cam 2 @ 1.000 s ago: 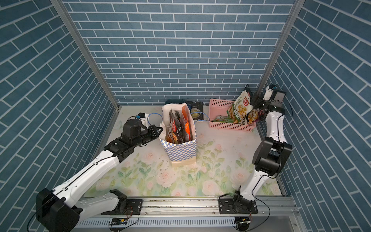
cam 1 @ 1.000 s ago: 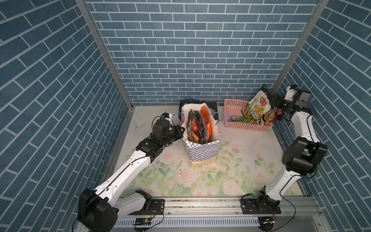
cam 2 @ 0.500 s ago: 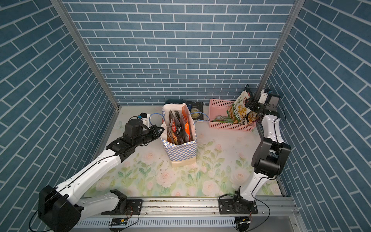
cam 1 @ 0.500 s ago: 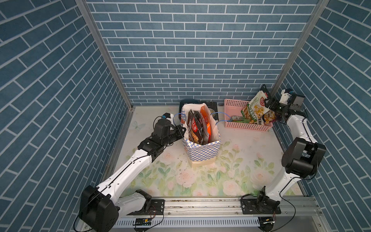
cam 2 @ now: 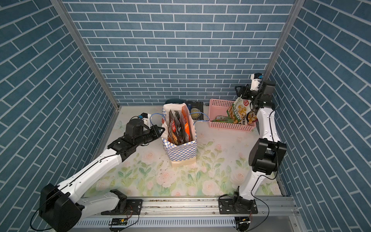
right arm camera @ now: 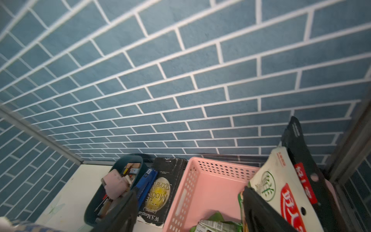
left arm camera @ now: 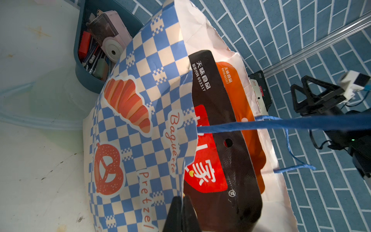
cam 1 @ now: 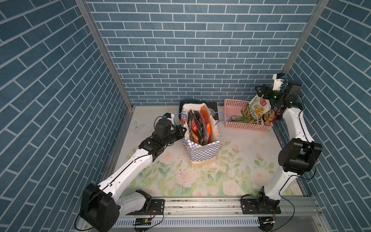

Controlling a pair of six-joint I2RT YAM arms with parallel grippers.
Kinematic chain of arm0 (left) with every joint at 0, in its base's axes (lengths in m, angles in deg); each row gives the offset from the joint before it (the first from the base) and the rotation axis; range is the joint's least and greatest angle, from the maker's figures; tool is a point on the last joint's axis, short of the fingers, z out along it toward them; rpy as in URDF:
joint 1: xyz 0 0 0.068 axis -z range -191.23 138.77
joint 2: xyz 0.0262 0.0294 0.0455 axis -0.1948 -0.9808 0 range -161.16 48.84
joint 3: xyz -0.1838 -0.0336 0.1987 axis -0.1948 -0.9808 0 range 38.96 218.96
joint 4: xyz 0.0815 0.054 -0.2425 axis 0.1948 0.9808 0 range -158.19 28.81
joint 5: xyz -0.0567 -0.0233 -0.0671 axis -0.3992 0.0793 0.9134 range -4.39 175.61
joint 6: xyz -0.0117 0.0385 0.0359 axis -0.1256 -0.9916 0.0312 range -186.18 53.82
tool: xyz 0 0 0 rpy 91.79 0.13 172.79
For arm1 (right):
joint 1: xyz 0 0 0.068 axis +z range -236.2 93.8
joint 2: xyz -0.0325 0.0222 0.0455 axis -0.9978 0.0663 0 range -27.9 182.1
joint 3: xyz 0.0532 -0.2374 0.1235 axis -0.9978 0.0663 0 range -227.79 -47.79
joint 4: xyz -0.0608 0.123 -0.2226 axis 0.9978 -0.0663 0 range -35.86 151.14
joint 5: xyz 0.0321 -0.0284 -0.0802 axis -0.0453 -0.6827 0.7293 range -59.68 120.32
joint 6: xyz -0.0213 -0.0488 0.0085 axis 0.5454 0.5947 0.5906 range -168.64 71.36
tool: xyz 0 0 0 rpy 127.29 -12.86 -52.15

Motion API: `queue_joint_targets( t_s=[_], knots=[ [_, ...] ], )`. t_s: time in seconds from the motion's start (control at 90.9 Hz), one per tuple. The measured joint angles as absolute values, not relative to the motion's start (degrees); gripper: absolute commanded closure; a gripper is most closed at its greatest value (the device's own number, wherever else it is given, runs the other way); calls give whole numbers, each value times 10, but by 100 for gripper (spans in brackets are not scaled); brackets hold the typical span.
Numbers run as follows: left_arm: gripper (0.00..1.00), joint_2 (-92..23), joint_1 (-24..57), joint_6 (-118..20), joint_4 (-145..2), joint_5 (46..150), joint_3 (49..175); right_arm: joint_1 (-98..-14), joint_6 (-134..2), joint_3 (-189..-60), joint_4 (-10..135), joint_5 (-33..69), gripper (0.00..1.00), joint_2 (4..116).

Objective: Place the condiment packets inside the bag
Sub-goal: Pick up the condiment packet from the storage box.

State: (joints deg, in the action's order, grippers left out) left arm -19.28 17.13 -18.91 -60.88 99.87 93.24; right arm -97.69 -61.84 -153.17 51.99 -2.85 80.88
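Your right gripper (cam 1: pixel 260 91), jaws spread, hangs beside the top of the standing cream-white packet (cam 1: pixel 257 108); left gripper (cam 1: pixel 182 130) clamps the bag (cam 1: pixel 200 148) rim

- back wall (cam 1: pixel 200 50), upper middle of the frame in both top views: blue brick pattern, white mortar lines
- left wall (cam 1: pixel 50 90) and right wall (cam 1: pixel 341 120) down both frame sides: same blue brick, lines slanted
- grey metal corner posts (cam 1: pixel 105 54) rise where the walls meet, upper left and upper right
- tabletop (cam 1: pixel 230 170), lower centre: pale floral print, pink roses, green leaves, dark specks
- metal rail (cam 1: pixel 200 204) along the bottom edge, white slotted strip (cam 1: pixel 200 222) below it
- light soft and even
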Motion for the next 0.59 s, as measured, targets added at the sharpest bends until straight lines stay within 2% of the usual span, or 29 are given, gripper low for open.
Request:
queue_joint_targets(
  t_s=[0.275,0.594],
  knots=[
    [100,-197,171,-189,-610,999,932,-1003,-628,-1542,490,51,16,877],
    [100,-213,171,-189,-619,1005,932,-1010,-628,-1542,484,88,16,879]
  ],
)
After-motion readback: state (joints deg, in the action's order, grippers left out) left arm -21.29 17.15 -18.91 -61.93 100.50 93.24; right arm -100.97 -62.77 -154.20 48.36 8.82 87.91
